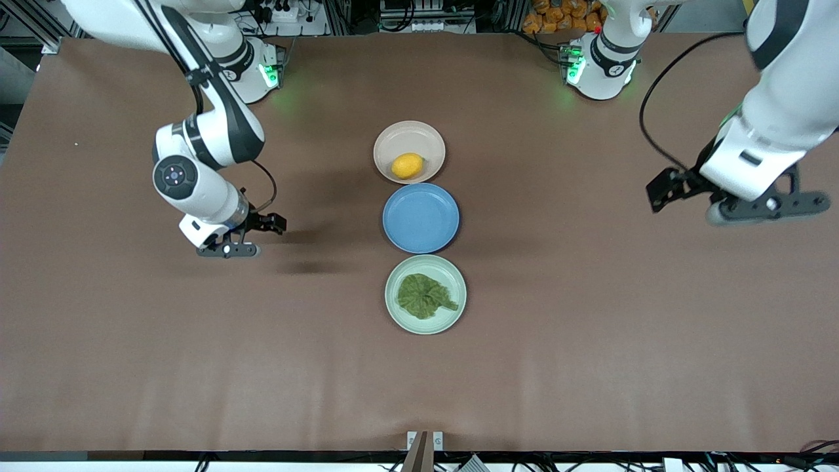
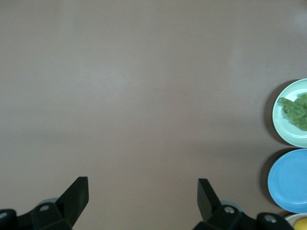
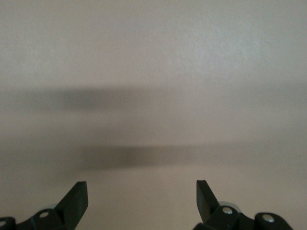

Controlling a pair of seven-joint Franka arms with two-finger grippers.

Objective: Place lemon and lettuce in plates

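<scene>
The yellow lemon (image 1: 407,166) lies in the beige-pink plate (image 1: 393,141), the plate farthest from the front camera. The dark green lettuce (image 1: 426,295) lies in the mint green plate (image 1: 395,308), the nearest one. My right gripper (image 1: 246,237) is open and empty over bare table toward the right arm's end; its view shows only tabletop between its jaws (image 3: 142,187). My left gripper (image 1: 721,200) is open and empty, up over the left arm's end (image 2: 143,184). The left wrist view shows the mint plate (image 2: 280,120) with the lettuce (image 2: 296,109) and a sliver of the lemon (image 2: 301,224).
A bright blue plate (image 1: 421,217) lies empty between the two other plates, the three in a row at the table's middle; it also shows in the left wrist view (image 2: 290,182). The brown tabletop (image 1: 590,328) spreads around them.
</scene>
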